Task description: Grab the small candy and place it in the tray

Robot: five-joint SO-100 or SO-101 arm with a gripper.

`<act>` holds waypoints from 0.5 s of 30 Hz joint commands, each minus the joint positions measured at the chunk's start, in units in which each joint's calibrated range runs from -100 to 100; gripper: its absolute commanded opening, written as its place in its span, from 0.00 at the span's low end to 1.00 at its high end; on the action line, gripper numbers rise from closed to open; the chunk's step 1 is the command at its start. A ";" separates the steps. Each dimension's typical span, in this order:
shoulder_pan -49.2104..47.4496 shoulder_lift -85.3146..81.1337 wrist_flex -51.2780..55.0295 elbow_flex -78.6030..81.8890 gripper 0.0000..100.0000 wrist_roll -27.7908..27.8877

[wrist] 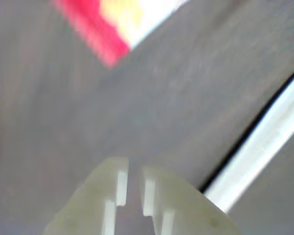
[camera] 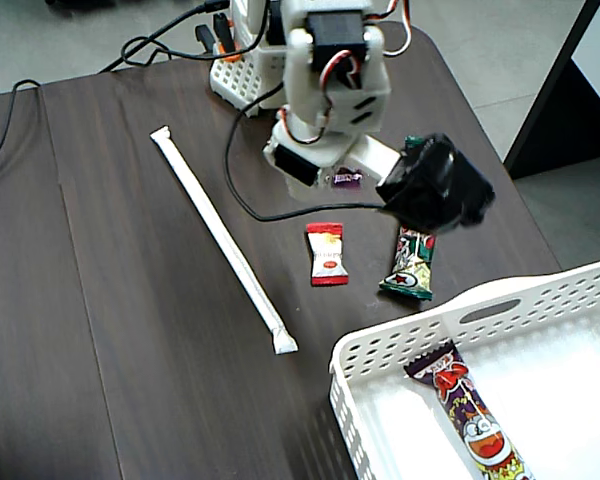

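Cream-yellow with red ends, the small candy (camera: 327,254) lies flat on the dark table (camera: 130,300), between a long white paper-wrapped straw (camera: 220,235) and a green-ended snack bar (camera: 411,265). The gripper (wrist: 134,185) hovers above bare wood, fingers nearly together (empty). The tray (camera: 435,322) holds another bar (camera: 470,415).

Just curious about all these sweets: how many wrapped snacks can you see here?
4. The small candy lies mid-table; a purple candy sits under the arm; a green-ended bar lies beside the tray; a cartoon bar lies inside it. The arm may hide more.
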 commanded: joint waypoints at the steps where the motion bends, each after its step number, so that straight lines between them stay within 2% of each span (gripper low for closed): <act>1: -0.53 -0.70 -3.15 -3.72 0.01 -8.16; 15: -4.65 2.06 -11.71 3.13 0.01 -21.06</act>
